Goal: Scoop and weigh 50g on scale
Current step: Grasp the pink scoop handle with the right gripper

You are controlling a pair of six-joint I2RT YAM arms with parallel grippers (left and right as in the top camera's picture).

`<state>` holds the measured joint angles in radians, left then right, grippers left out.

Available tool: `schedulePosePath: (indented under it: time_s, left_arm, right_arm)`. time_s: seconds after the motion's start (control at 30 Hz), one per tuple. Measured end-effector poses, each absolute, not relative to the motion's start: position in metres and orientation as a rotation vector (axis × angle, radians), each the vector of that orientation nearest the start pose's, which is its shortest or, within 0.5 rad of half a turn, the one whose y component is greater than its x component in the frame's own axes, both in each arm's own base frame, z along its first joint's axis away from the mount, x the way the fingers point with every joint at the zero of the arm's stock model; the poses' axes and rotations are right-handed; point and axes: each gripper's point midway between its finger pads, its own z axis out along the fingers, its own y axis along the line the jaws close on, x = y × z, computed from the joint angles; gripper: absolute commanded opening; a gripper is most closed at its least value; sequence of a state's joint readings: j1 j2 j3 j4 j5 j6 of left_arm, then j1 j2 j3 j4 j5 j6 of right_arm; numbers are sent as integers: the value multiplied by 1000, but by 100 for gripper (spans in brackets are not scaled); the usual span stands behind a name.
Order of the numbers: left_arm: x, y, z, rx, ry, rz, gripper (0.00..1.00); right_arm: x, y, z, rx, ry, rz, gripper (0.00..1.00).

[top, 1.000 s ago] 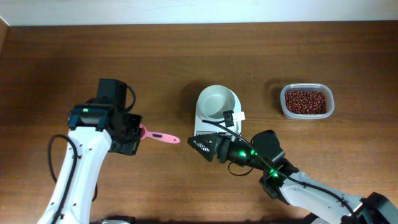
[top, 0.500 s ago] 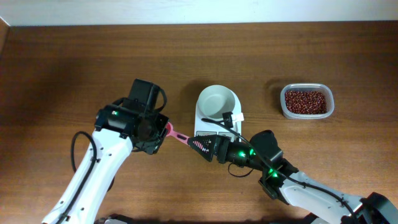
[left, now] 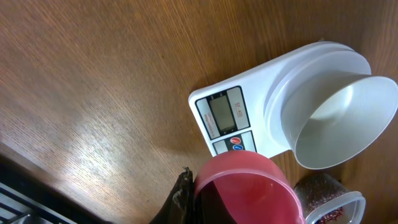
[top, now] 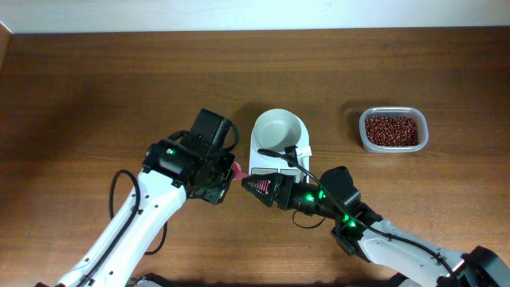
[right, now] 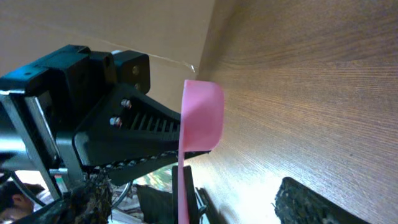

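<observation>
My left hand [top: 225, 176] clamps the pink plastic scoop [top: 237, 169], its handle pointing right between the parted fingers of my right hand [top: 252, 185].

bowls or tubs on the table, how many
2: a white bowl on the scale at centre, empty; a clear tub of beans to its right. None seem hidden.

Soft, even light from above leaves faint shadows on the brown wooden table [top: 80, 80]. Left wrist view: pale sheen on the wood at left, small white digital scale [left: 252, 93] crisp. Right wrist view: glare on the near wood, pink plastic scoop [right: 202, 115] slightly soft.
</observation>
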<state>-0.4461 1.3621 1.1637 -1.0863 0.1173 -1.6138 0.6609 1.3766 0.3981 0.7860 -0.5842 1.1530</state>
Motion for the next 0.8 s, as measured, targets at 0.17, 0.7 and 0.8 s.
schedulePosePath:
  time_s: [0.17, 0.7, 0.8]
  left_arm:
    - [249, -142, 147, -1674, 2563, -467, 0]
    - [239, -137, 144, -1696, 2589, -407, 0]
    - [239, -137, 144, -1696, 2589, -407, 0]
  right_arm:
    - [233, 301, 161, 86, 2154, 1765, 72]
    - [234, 302, 170, 149, 2133, 1826, 50]
    - [234, 302, 170, 155, 2134, 1831, 46]
